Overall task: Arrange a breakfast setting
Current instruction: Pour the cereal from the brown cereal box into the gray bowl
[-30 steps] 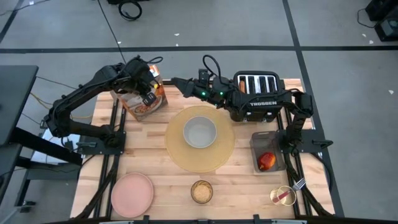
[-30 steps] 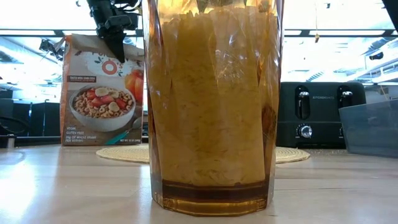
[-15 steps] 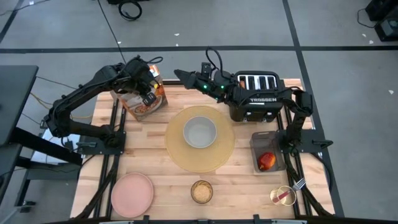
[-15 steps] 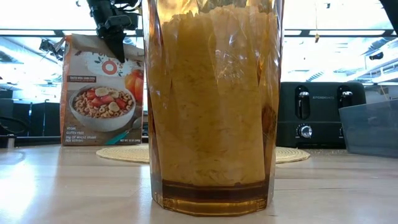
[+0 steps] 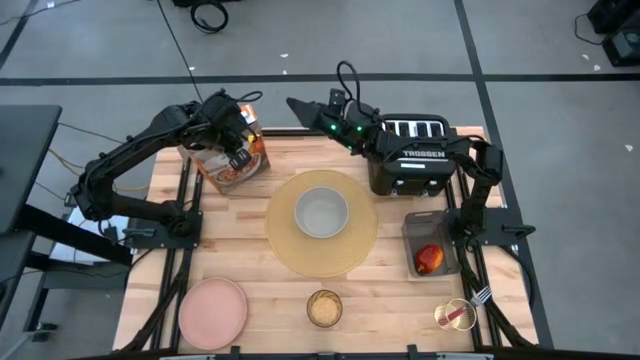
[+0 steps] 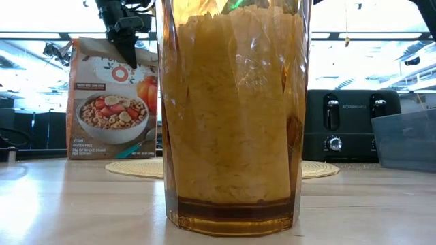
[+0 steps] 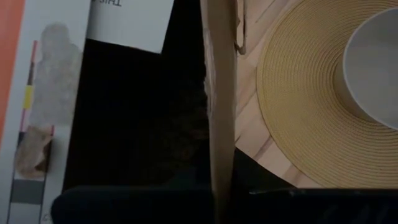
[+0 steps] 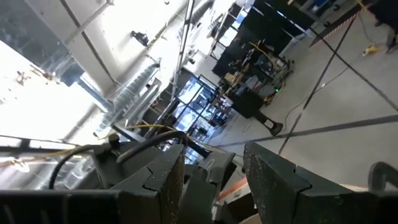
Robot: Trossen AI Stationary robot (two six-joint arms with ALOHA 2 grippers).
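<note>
The placemat (image 5: 321, 223) lies flat at the middle of the bench (image 5: 270, 290), round, tan and ribbed in rings, so it has no long axis. The grey bowl (image 5: 321, 213) sits upright on it, a little toward the far side of its centre, mouth up. The pink plate (image 5: 213, 312) lies flat near the front left corner, well apart from the mat. The amber glass (image 5: 324, 308) stands upright at the front edge, just in front of the mat; in the low view it fills the middle of the picture, faceted, with a darker band at its base. The apple (image 5: 430, 259), red with yellow, lies in a grey bin (image 5: 415, 228) to the right of the mat. The fork (image 5: 474, 301) is at the front right corner, its tines toward the far right and its red handle running toward the near left, over a small round clear dish (image 5: 452, 314).

My left hand (image 5: 236, 140) is at the far left of the bench, fingers together and clamped on the top edge of the cereal box (image 6: 112, 97), which stands upright beside the mat; my left wrist view looks down the box's edge with the mat and bowl beyond.

My right hand (image 5: 293, 103) is raised over the far edge of the bench, pointing left, between the box and the black toaster (image 5: 412, 152). Its fingers (image 8: 273, 183) stand partly apart and hold nothing.
</note>
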